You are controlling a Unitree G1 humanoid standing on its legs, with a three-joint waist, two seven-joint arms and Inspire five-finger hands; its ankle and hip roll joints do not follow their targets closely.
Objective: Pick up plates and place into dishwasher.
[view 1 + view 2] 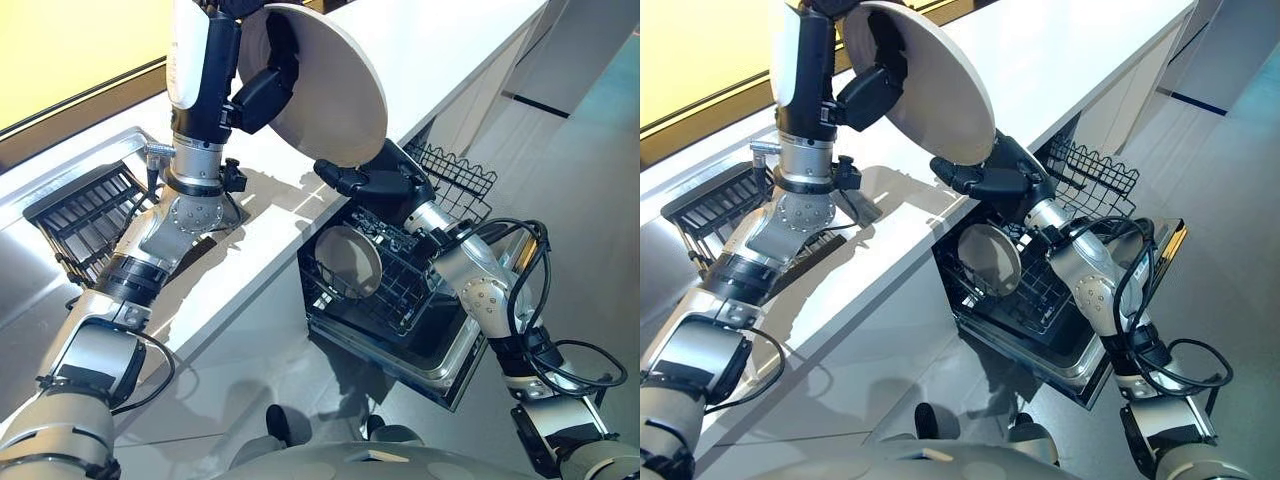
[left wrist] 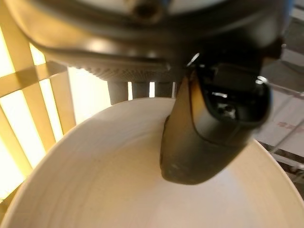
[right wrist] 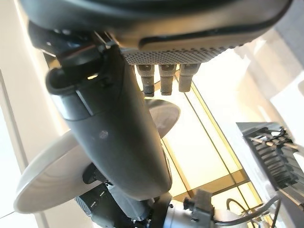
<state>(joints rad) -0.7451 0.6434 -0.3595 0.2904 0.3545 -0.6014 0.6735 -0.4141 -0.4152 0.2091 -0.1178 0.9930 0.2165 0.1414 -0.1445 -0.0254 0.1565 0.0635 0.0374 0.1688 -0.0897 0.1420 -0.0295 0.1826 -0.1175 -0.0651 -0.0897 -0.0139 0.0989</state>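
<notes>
Fingers of raised left hand (image 1: 262, 95) pinching tilted plate (image 1: 325, 85), right hand (image 1: 375, 180) relaxed beneath its rim

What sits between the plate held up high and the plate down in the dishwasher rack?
The right hand, open just under the raised plate, above the racked plate; seen in both eye views.

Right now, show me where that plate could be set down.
Free: the white countertop beyond the round white plate in the left hand, and the black wire rack beside its standing plate. Crowded: the rack's near edge, where the right hand hovers.
</notes>
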